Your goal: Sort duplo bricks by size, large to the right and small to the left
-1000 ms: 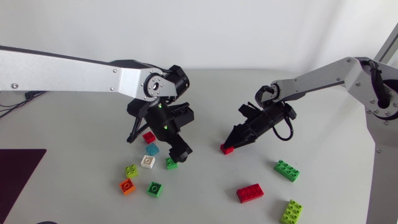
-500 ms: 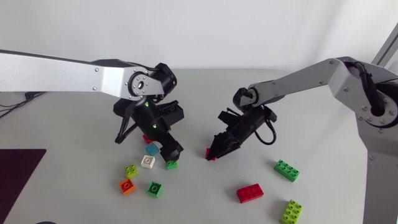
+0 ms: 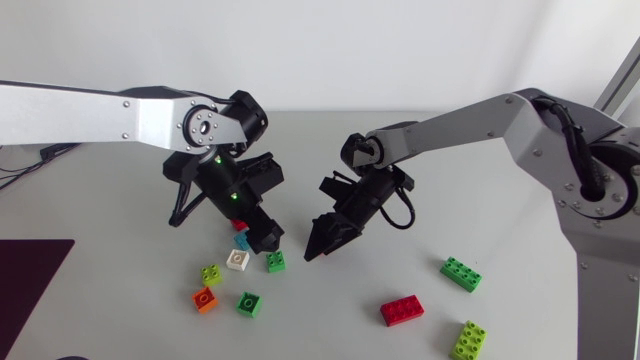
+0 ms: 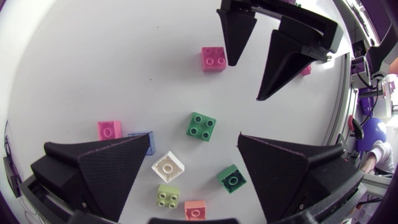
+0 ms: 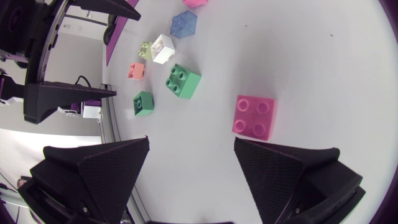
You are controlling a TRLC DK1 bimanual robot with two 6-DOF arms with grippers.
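Note:
Several small bricks lie together: blue [image 3: 241,241], white [image 3: 237,260], green [image 3: 275,261], lime [image 3: 211,273], orange [image 3: 204,298] and another green [image 3: 248,303]. My left gripper [image 3: 262,236] hangs open over this group; in its wrist view the open left gripper [image 4: 194,138] frames the green brick [image 4: 201,126] and the white one [image 4: 168,167]. My right gripper [image 3: 318,248] is open just right of the group. A small red brick [image 5: 254,116] lies on the table at the right gripper's fingertips, pushed along by them. The head view hides that brick.
Three large bricks lie on the right: green [image 3: 461,273], red [image 3: 401,310] and lime [image 3: 468,340]. A dark mat [image 3: 30,280] lies at the table's left edge. The two grippers stand close together, the right one's fingers [image 4: 236,31] showing ahead of the left.
My right gripper has swept left, sliding the small red brick along the table toward the small group. My left arm has drawn back to the left above the group.

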